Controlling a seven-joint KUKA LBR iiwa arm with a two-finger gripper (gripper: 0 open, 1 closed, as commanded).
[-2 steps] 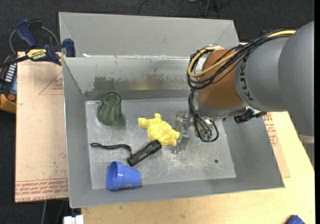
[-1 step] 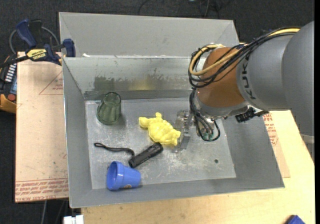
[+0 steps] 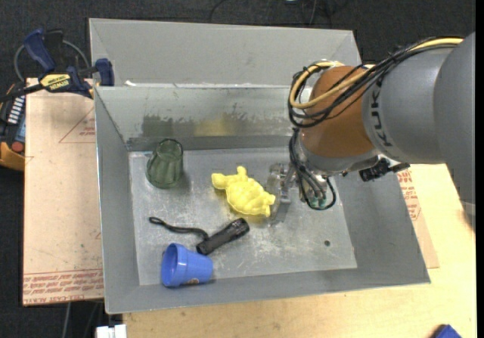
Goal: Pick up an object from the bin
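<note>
My gripper (image 3: 281,194) hangs low over the bin floor right of centre, its metal fingers pointing down just beside the right side of a yellow soft toy figure (image 3: 243,193). Nothing shows between the fingers. Below and left of the toy lies a black stick-like tool (image 3: 221,237) with a thin black cord trailing off to the left.
A blue plastic cup (image 3: 184,265) lies on its side at the front left. A dark green translucent cup (image 3: 165,162) stands near the back left wall. The arm with its orange cover and cables fills the bin's right back part.
</note>
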